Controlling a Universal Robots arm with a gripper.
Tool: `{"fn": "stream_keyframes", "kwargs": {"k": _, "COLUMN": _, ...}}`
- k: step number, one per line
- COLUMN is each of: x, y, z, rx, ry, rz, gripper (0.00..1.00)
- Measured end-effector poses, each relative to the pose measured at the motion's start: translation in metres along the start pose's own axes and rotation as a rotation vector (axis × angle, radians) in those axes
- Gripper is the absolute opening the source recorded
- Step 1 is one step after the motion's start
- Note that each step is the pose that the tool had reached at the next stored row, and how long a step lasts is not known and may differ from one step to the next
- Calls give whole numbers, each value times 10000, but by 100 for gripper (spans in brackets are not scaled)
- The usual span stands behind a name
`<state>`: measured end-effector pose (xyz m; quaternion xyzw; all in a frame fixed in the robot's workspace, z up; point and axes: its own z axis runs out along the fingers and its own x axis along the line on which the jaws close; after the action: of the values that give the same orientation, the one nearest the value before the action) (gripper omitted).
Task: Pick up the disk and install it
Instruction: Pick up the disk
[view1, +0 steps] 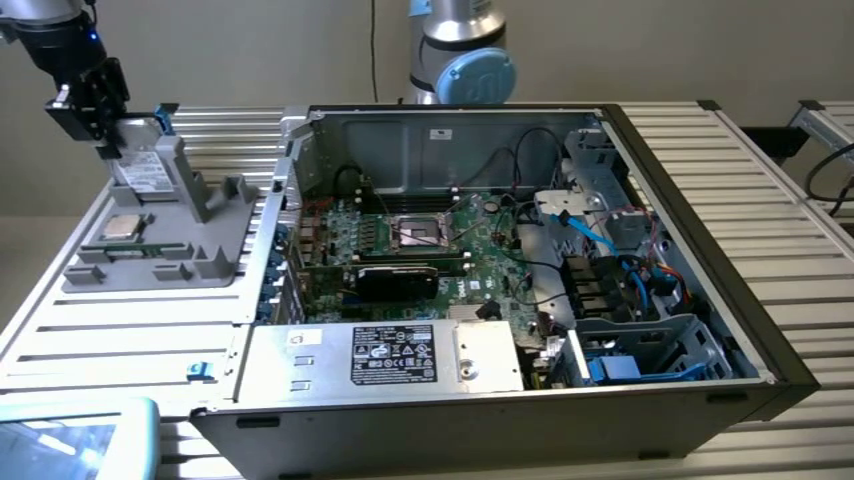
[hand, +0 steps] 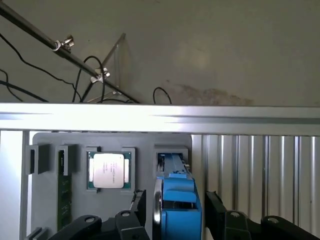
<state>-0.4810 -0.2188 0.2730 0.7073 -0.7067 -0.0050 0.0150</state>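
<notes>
The disk (view1: 150, 172) stands on edge in a slot of the grey holder (view1: 160, 250) at the exterior view's left, its white label showing and its blue carrier along the top edge. My gripper (view1: 110, 148) hangs right over it. In the wrist view the disk's blue carrier (hand: 176, 202) sits between my two black fingers (hand: 141, 204), which straddle it. A narrow gap shows on each side, so the gripper (hand: 175, 207) is open around the disk.
A square silver CPU chip (hand: 109, 170) and a green memory stick (hand: 63, 195) lie in the same holder. The open computer case (view1: 534, 250) takes up the middle, with its power-supply box (view1: 400, 355) in front and blue-railed drive bay (view1: 641, 355) at the right.
</notes>
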Motion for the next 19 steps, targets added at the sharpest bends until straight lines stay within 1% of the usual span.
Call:
{"fn": "stream_keyframes", "kwargs": {"k": 2, "x": 0, "y": 0, "z": 3, "rx": -14, "ry": 40, "rz": 2, "gripper": 58}}
{"fn": "stream_keyframes", "kwargs": {"k": 9, "x": -1, "y": 0, "z": 22, "rx": -21, "ry": 47, "rz": 2, "gripper": 58}}
{"fn": "stream_keyframes", "kwargs": {"k": 11, "x": -1, "y": -1, "z": 25, "rx": -19, "ry": 21, "rz": 2, "gripper": 58}}
{"fn": "stream_keyframes", "kwargs": {"k": 14, "x": -1, "y": 0, "z": 28, "rx": -18, "ry": -59, "rz": -1, "gripper": 58}}
{"fn": "stream_keyframes", "kwargs": {"k": 15, "x": -2, "y": 1, "z": 29, "rx": -19, "ry": -74, "rz": 0, "gripper": 58}}
{"fn": "stream_keyframes", "kwargs": {"k": 19, "x": -1, "y": 1, "z": 30, "rx": -28, "ry": -76, "rz": -1, "gripper": 58}}
